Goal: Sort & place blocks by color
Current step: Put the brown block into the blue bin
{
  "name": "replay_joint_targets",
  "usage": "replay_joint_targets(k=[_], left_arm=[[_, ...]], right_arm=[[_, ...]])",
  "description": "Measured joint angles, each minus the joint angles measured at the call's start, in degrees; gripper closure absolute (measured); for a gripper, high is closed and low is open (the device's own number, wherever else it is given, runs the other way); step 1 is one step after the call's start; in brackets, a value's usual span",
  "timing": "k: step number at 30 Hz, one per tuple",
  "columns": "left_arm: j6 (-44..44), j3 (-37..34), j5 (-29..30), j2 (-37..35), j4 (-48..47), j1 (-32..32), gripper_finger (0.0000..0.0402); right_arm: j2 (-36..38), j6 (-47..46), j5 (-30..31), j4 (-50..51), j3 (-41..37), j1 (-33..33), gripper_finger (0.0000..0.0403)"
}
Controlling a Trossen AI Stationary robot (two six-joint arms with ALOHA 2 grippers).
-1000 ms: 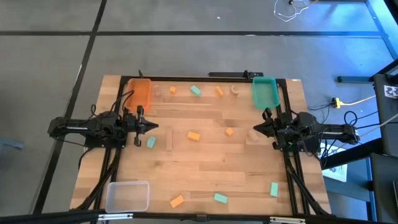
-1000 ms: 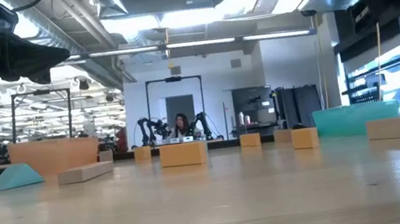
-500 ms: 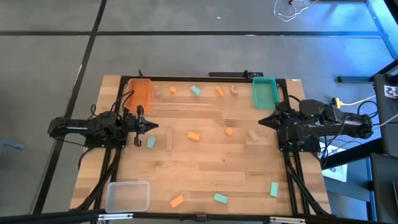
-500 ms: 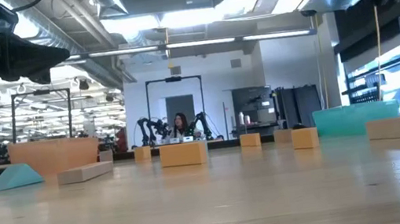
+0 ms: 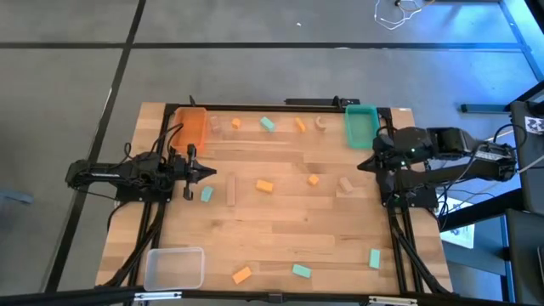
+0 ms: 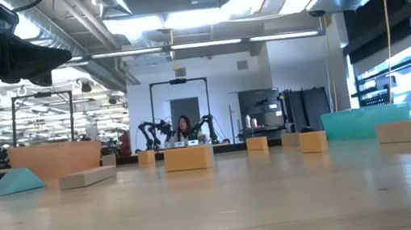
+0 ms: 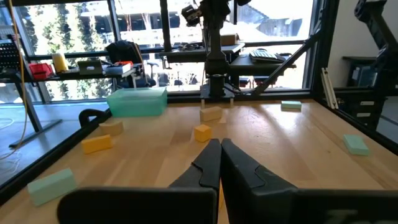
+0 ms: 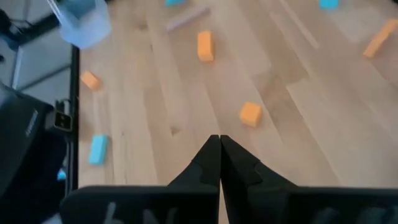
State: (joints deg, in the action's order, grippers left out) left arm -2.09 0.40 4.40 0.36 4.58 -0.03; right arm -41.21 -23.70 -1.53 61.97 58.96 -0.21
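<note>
Small orange, mint-teal and pale wood blocks lie scattered flat on the table. Among them are an orange block (image 5: 264, 185), an orange cube (image 5: 314, 179) (image 8: 250, 114), a teal block (image 5: 206, 195) and a long wood block (image 5: 230, 191). My left gripper (image 5: 211, 172) (image 7: 219, 149) hovers shut near the table's left side, just beside that teal block. My right gripper (image 5: 361, 163) (image 8: 219, 142) is shut and held above the table's right side, beside a wood block (image 5: 345, 184). Neither holds anything.
An orange bin (image 5: 192, 127) sits at the far left corner, a teal bin (image 5: 361, 125) at the far right, and a clear bin (image 5: 174, 268) at the near left. More blocks line the far edge (image 5: 268, 124) and the near edge (image 5: 301, 271).
My right arm has drawn back toward the table's right and far edge and risen. In the low view it has climbed almost out of the picture. The wood block beside it now shows fully. No block has moved.
</note>
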Motion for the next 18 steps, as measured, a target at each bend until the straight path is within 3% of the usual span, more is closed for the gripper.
replay_joint_targets(k=[5,12,18], left_arm=[[0.0,0.0,0.0,0.0,0.0,0.0,0.0401],[0.0,0.0,0.0,0.0,0.0,0.0,0.0401],[0.0,0.0,0.0,0.0,0.0,0.0,0.0401]], right_arm=[[-4.1,-1.2,0.4,3.0,2.6,0.0,0.0393],[-10.1,4.4,0.5,7.4,2.8,-0.2,0.0366],[-15.8,1.2,-0.5,7.4,2.8,-2.4,0.0363]])
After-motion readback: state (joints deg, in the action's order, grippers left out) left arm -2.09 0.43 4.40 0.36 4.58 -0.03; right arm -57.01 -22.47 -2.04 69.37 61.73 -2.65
